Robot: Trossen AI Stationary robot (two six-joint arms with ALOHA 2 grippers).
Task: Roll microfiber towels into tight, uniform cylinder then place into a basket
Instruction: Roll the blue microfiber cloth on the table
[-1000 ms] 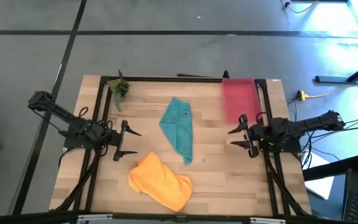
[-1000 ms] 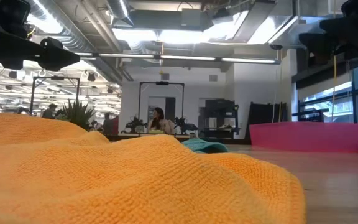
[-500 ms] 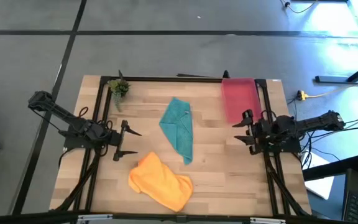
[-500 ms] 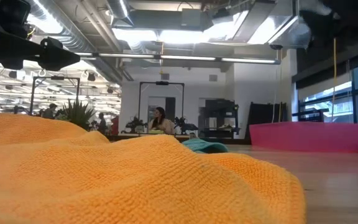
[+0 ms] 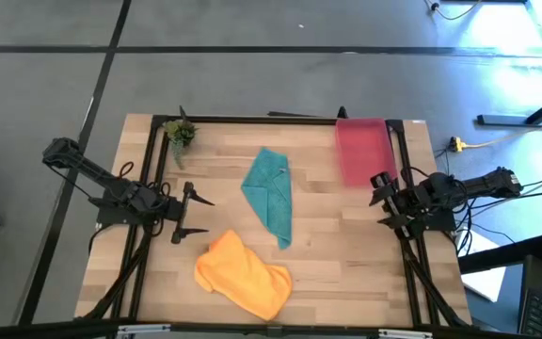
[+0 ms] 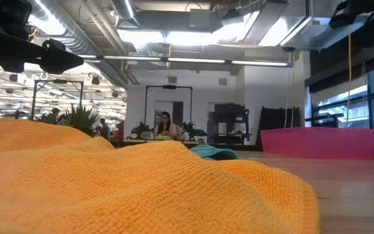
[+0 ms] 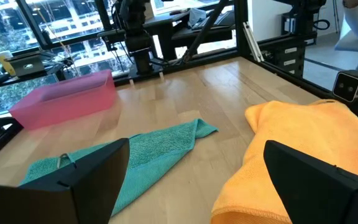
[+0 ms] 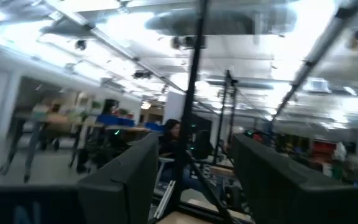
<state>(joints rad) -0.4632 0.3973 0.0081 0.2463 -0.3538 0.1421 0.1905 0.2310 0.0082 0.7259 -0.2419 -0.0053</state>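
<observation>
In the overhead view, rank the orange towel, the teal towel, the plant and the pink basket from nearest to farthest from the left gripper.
From the left gripper:
1. Orange towel, near front edge.
2. Teal towel, table center.
3. Plant, back left corner; close to the teal towel's distance.
4. Pink basket, back right.

Two towels (image 5: 270, 196) lie mid-table, the basket (image 5: 361, 150) far right.

Colours on the tabletop (image 5: 327, 254): pale wood grain.
Teal towel (image 5: 271, 193); bright orange towel (image 5: 243, 275); red-pink basket (image 5: 360, 149); green plant (image 5: 181, 133).
</observation>
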